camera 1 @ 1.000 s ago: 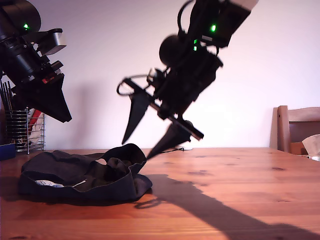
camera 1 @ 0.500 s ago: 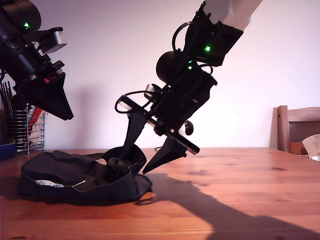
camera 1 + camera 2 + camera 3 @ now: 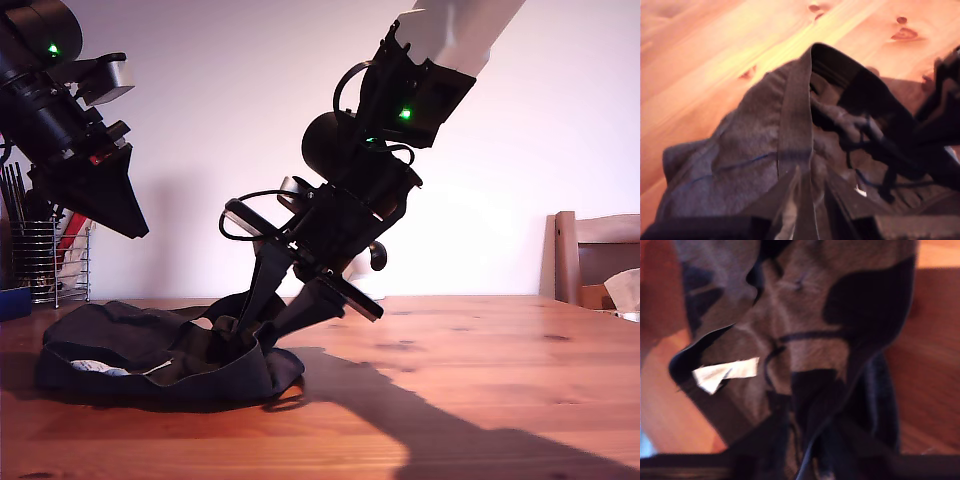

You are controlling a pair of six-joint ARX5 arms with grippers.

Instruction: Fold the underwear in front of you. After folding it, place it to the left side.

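The black underwear (image 3: pixel 150 350) lies crumpled on the wooden table (image 3: pixel 460 380) toward the exterior view's left, its white label (image 3: pixel 100 368) showing. My second gripper (image 3: pixel 262 335) is open, and its two finger tips press down into the garment's edge nearest the exterior view's right. Its wrist view is blurred and filled with fabric (image 3: pixel 805 315) and the label (image 3: pixel 725 372). My first gripper (image 3: pixel 140 232) hangs well above the garment at the exterior view's left. Its fingers stand nearly together over the waistband (image 3: pixel 797 100), holding nothing.
A wire rack (image 3: pixel 50 260) with utensils and a blue item (image 3: pixel 12 300) stand at the exterior view's far left. A wooden chair (image 3: pixel 595 255) and something white (image 3: pixel 625 290) sit at the exterior view's right. The second arm (image 3: pixel 940 115) and its cables show in the first wrist view.
My second gripper came down toward the exterior view's left, and its open fingers went from above the table into the underwear's edge. The first arm barely moved.
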